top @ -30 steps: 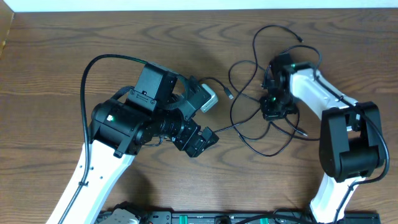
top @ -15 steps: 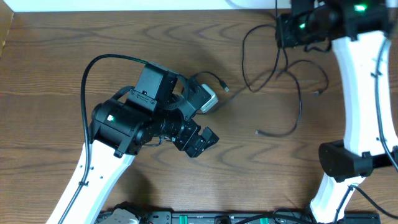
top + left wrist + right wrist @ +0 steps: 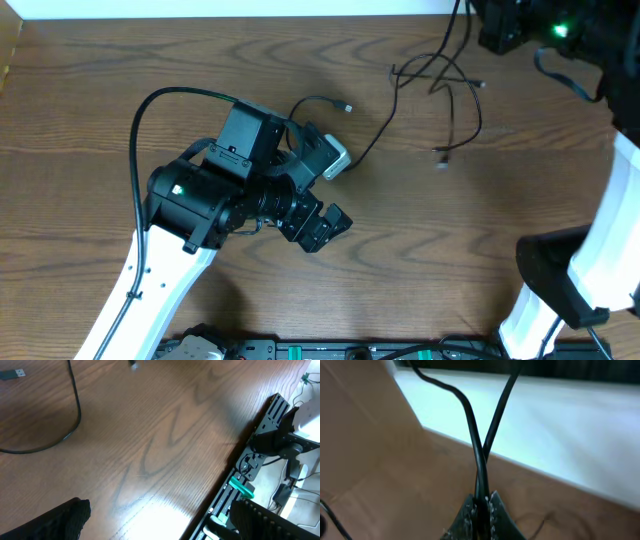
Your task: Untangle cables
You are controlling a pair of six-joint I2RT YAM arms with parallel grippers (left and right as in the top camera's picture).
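Thin black cables (image 3: 441, 74) hang in a loose tangle at the far right of the table, with plug ends (image 3: 440, 152) dangling over the wood. One strand (image 3: 372, 138) runs back toward my left arm and ends in a small plug (image 3: 346, 107). My right gripper (image 3: 492, 30) is raised high at the far right edge. In the right wrist view it (image 3: 481, 506) is shut on two black cable strands (image 3: 479, 462). My left gripper (image 3: 322, 226) is open and empty well above the table; in its wrist view (image 3: 160, 525) a cable loop (image 3: 75, 415) and plug (image 3: 10, 374) lie ahead.
The brown wooden table (image 3: 480, 230) has a white wall strip (image 3: 200, 8) along its far edge. A black rail with electronics (image 3: 260, 455) runs along the near edge. The left arm's thick black cable (image 3: 145, 110) arcs over the left side.
My right gripper has lifted the cable tangle from the middle right up to the far right edge. The loops have been pulled out longer and the near plug slid toward the far side. The left arm has not moved.
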